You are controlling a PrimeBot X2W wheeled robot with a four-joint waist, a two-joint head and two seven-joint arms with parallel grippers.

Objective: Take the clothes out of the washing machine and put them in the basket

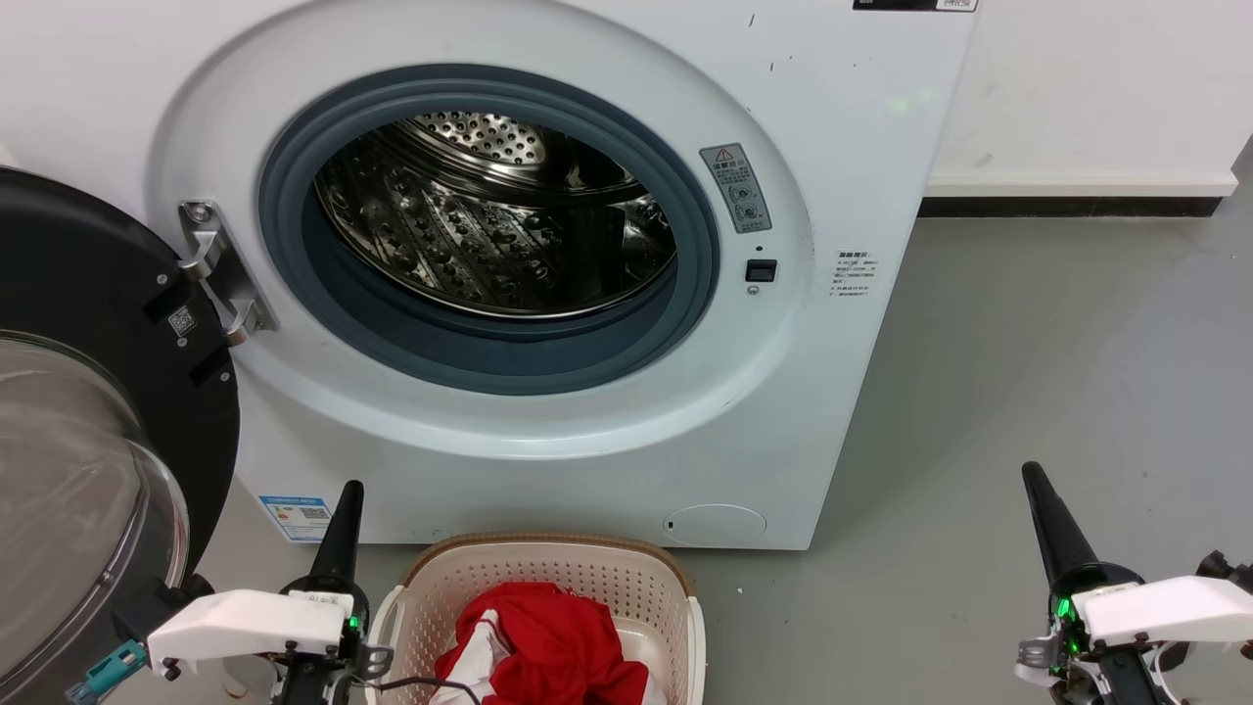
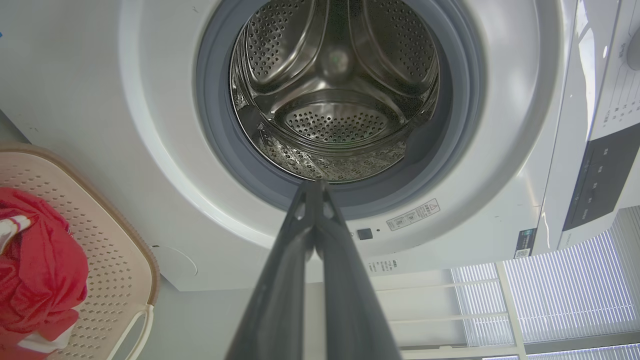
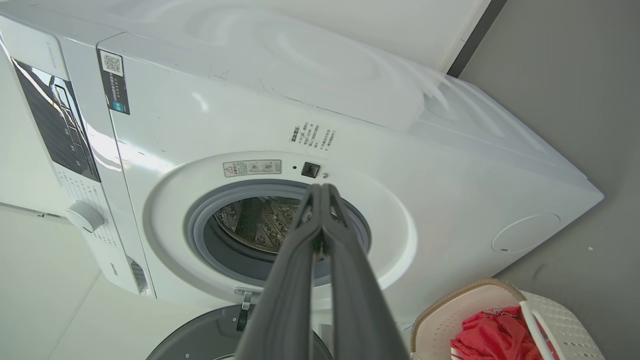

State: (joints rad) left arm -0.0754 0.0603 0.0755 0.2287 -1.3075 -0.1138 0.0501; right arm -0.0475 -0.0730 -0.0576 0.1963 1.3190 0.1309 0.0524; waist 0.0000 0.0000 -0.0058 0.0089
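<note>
Door (image 1: 108, 294) stands open at far left. Left gripper (image 1: 351, 490) sits low beside it, jaws pressed tip to tip. Washing machine (image 1: 861, 147) at centre, steel drum (image 1: 489, 235) in view. Basket (image 1: 548, 548) on the floor (image 1: 1028, 343) just before the machine; red clothes (image 1: 558, 641) heaped inside it. Right gripper (image 1: 1034, 477) well apart from the basket, jaws likewise pressed together.

glossy steel drum (image 1: 489, 235), perforated plastic basket (image 1: 607, 578)
</note>
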